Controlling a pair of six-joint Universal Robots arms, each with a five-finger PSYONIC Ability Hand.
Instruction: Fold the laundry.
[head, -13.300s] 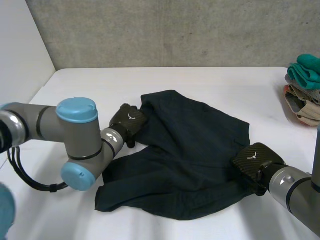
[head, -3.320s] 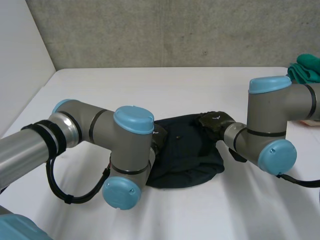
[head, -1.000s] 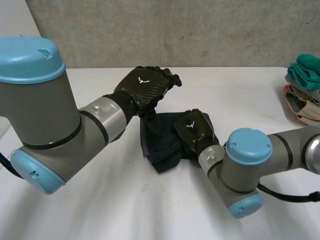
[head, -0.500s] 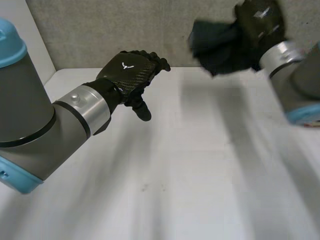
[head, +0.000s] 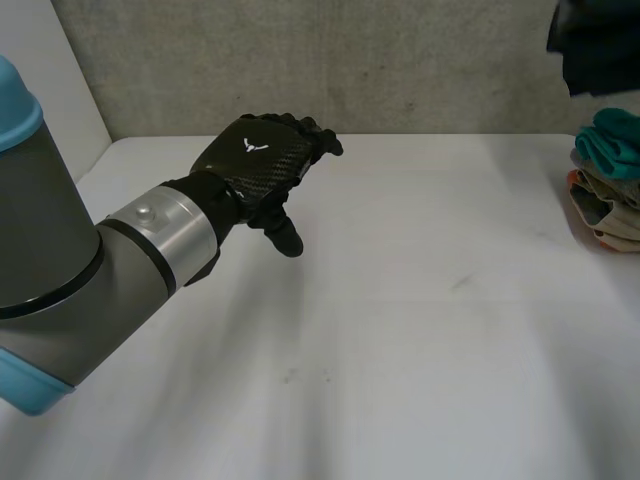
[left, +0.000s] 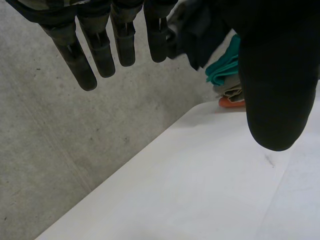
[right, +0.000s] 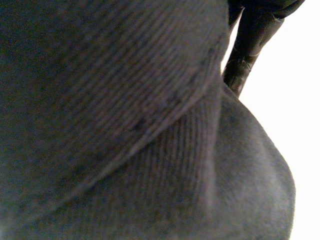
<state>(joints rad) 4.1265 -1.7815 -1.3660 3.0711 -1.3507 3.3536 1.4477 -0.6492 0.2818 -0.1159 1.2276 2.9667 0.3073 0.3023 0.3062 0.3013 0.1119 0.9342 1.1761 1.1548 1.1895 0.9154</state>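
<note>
Head view, and the dark garment (head: 598, 45) is up in the air at the far right, well clear of the white bench (head: 400, 330), hanging above the pile of clothes (head: 608, 185) that sits at the bench's right edge. The left hand (head: 262, 160) is a long way from it, over on the left side of the bench, hovering palm-down with nothing in it, fingers loose and spread apart, thumb pointing down.

Over to the left wrist view: straight fingers (left: 82, 65) with daylight between them and a big thumb (left: 272, 85) off to one side, nothing touched. Past the fingertips the garment shows bunched against the concrete wall (left: 75, 150), with the pile just beneath it.

Right wrist view now: ribbed dark cloth lies tight under the palm, folded over on itself, and the right hand (right: 247, 47) shows one black finger past the cloth's edge. With the cloth pressed that close and hanging off the bench, that hand is clamped on it.

The count: one dark garment, one pile with a teal piece on top and beige and orange pieces below, two hands, one bench.
</note>
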